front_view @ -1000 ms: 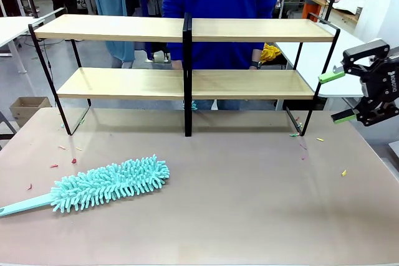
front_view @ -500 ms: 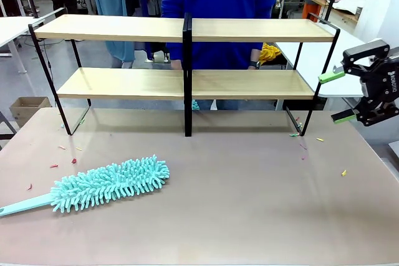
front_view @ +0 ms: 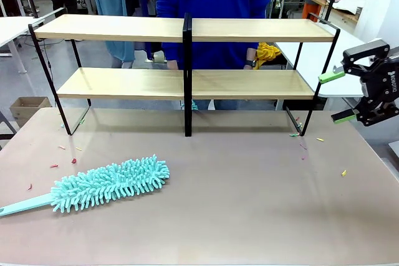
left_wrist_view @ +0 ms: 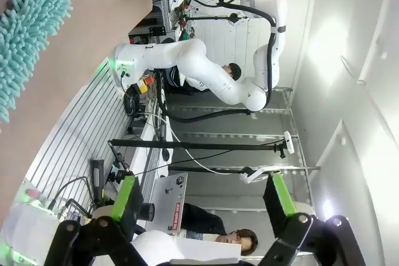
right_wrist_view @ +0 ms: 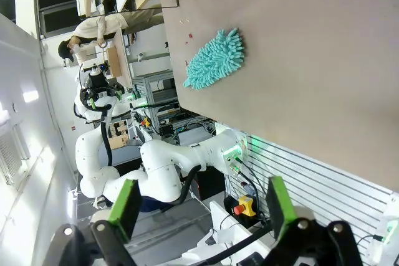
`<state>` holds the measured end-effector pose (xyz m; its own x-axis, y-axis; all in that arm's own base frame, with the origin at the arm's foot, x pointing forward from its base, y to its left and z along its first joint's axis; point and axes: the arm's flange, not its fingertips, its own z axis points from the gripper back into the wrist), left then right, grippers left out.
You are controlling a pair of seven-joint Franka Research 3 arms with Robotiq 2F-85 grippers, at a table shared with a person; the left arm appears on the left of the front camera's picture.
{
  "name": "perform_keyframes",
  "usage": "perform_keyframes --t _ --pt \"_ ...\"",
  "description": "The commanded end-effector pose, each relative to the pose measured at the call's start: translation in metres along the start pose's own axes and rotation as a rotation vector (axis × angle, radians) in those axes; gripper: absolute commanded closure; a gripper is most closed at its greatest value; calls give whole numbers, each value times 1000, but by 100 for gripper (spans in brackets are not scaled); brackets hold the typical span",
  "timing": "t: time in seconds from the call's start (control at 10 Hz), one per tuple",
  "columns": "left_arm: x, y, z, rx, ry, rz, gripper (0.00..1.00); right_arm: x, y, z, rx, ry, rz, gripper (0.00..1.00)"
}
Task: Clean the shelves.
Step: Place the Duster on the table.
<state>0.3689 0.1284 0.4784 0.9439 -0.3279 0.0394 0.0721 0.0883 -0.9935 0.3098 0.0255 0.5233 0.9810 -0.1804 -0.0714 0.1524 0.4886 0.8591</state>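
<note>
- Both jaws gape, gripping nothing: left gripper [left_wrist_view: 202, 207], right gripper [front_view: 337, 96].
- Shaggy teal chenille duster [front_view: 103, 184] lies on matte beige tabletop [front_view: 249, 204].
- Shelves [front_view: 187, 82]: smooth light-wood boards, thin black frame.

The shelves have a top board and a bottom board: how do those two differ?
The top board of the shelves stands higher and reaches a little wider at both ends than the bottom board. The person's blue top rises behind the top board, while a hand shows just above the bottom board. Both are long, light wood, bare, and split by the central black post.
</note>
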Motion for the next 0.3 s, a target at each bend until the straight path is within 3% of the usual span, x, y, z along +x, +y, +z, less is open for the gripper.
perform_keyframes --t 0.0,0.2 --pt "-2 -5 1 -19 -5 -23 0 0 2 -2 25 -4 0 0" --pt "-2 -5 1 -19 -5 -23 0 0 2 -2 25 -4 0 0"
